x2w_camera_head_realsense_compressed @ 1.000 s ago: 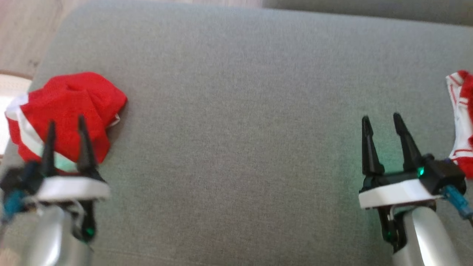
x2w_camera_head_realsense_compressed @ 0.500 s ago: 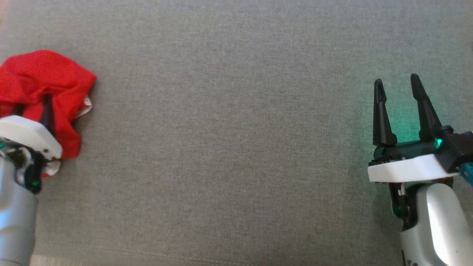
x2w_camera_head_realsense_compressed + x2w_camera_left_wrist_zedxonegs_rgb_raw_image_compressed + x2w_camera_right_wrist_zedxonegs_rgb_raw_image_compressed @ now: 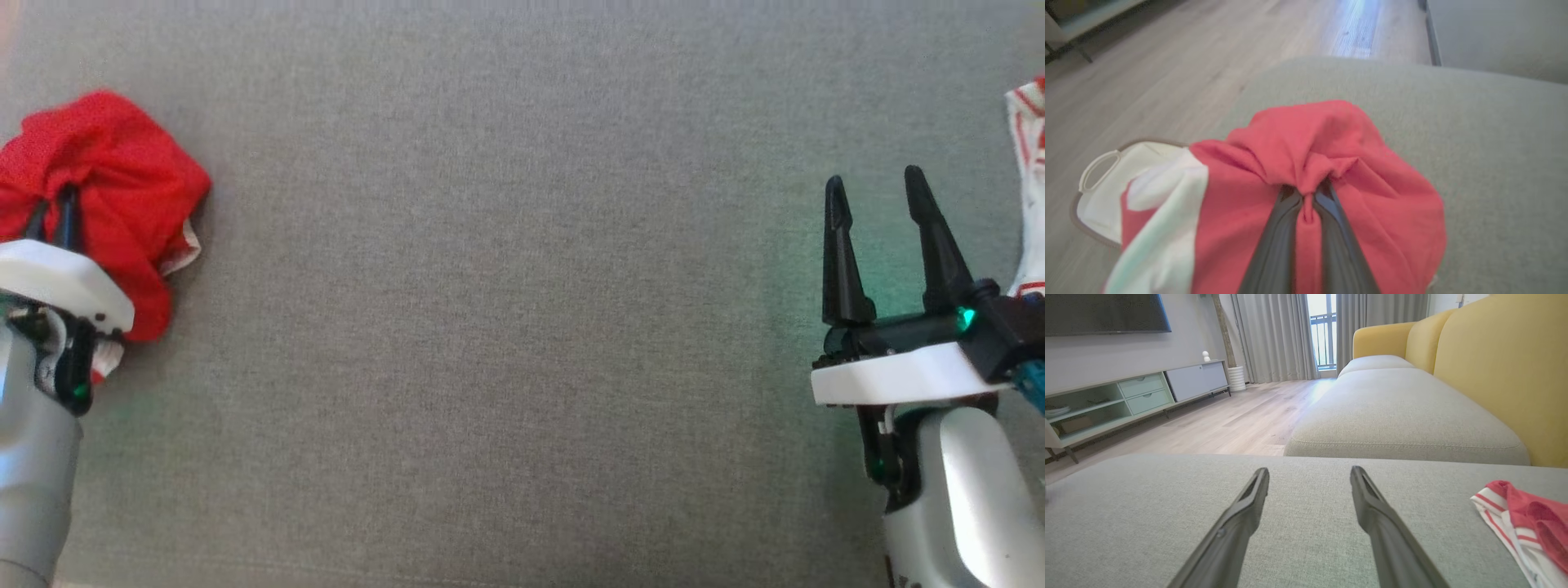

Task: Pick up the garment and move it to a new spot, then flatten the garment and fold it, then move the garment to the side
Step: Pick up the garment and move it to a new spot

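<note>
Left wrist view shows the left tool (image 3: 1309, 196) clamped on a bunched fold of the red garment (image 3: 1372, 196) at the left edge of the grey sofa cushion (image 3: 522, 327) — the grasp looks made — while the right tool (image 3: 873, 184) hangs with fingers apart; moving, flattening and folding are left.

The crumpled red fabric garment with white trim (image 3: 122, 171) runs off the head view's left edge, its folds burying the pinched tips of the left gripper (image 3: 1308, 196). A red-and-white striped cloth (image 3: 1030, 163) is cut by the right edge.
</note>
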`<state>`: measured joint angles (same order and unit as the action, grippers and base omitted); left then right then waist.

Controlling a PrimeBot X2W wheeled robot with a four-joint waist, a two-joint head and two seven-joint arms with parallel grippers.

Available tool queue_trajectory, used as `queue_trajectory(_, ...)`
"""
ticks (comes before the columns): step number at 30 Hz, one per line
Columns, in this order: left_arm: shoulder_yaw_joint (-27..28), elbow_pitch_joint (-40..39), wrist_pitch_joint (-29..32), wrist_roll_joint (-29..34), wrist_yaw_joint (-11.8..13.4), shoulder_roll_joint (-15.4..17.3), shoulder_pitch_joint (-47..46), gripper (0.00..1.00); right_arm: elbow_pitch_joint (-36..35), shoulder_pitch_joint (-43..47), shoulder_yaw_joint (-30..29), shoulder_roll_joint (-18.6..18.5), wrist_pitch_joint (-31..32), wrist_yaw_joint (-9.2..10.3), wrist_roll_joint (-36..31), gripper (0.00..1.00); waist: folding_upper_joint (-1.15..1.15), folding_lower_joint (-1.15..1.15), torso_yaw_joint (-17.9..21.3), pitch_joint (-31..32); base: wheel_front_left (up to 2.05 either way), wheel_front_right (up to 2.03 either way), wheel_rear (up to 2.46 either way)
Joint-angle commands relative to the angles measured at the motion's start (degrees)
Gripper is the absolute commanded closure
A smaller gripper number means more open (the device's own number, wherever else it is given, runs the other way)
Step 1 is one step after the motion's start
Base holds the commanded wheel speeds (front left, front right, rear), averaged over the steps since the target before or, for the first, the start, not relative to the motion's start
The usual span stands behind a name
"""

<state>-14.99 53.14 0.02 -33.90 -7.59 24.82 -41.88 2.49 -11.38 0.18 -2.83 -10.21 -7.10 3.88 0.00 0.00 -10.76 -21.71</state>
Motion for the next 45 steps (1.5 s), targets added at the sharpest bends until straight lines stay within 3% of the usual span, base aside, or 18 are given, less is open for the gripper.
queue_trajectory(1, 1.01, -2.78, -3.59, -0.7, 0.1, 3.96, -2.53, 1.0, -0.94, -0.07, 1.73, -0.05, -0.86, -0.39, 0.79, 0.0, 0.0, 0.0, 0.56, 2.87, 0.0, 0.0, 0.0)
queue_trajectory(6, -1.24, -8.91, -9.75, -1.89, 0.1, 3.67, -2.67, 1.0, 1.24, 0.78, 2.17, -0.05, -1.92, -0.39, 2.4, 0.0, 0.0, 0.0, 2.02, 7.26, 0.0, 0.0, 0.0)
queue_trajectory(13, -3.9, -19.63, -10.76, -1.88, 0.33, 2.5, -0.9, 1.0, 3.35, 1.99, 2.71, -0.05, -3.1, -0.39, 4.23, 0.0, 0.0, 0.0, 4.9, 11.51, 0.0, 0.0, 0.0)
queue_trajectory(22, -9.78, -35.66, -3.52, -1.07, 5.26, -3.77, 3.67, 1.0, 4.3, 2.32, 3.57, -0.05, -4.05, -0.39, 5.99, 0.0, 0.0, 0.0, 10.77, 12.96, 0.0, 0.0, 0.0)
queue_trajectory(30, -14.85, -35.65, -3.04, -0.13, 6.24, -9.63, 5.49, 1.0, 4.76, 1.66, 5.06, -0.05, -4.57, -0.39, 7.56, 0.0, 0.0, 0.0, 16.06, 11.29, 0.0, 0.0, 0.0)
queue_trajectory(31, -15.41, -35.25, -3.33, 0.15, 6.09, -10.09, 5.46, 0.18, 4.79, 1.61, 5.12, -0.05, -4.61, -0.39, 7.7, 0.0, 0.0, 0.0, 16.45, 11.05, 0.0, 0.0, 0.0)
queue_trajectory(32, -15.77, -34.8, -3.62, 0.33, 6.07, -10.49, 5.41, 0.0, 4.81, 1.53, 5.16, -0.05, -4.64, -0.39, 7.81, 0.0, 0.0, 0.0, 16.76, 10.81, 0.0, 0.0, 0.0)
queue_trajectory(39, -15.63, -32.56, -6.63, 0.93, 6.23, -10.68, 4.88, 0.0, 4.86, 0.95, 4.02, -0.05, -4.76, -0.39, 7.99, 0.0, 0.0, 0.0, 16.39, 10.34, 0.0, 0.0, 0.0)
queue_trajectory(45, -12.9, -34.1, -10.12, 0.87, 7.43, -7.66, 6.13, 0.0, 4.54, 0.96, 2.19, -0.05, -4.77, -0.39, 7.33, 0.0, 0.0, 0.0, 13.2, 11.65, 0.0, 0.0, 0.0)
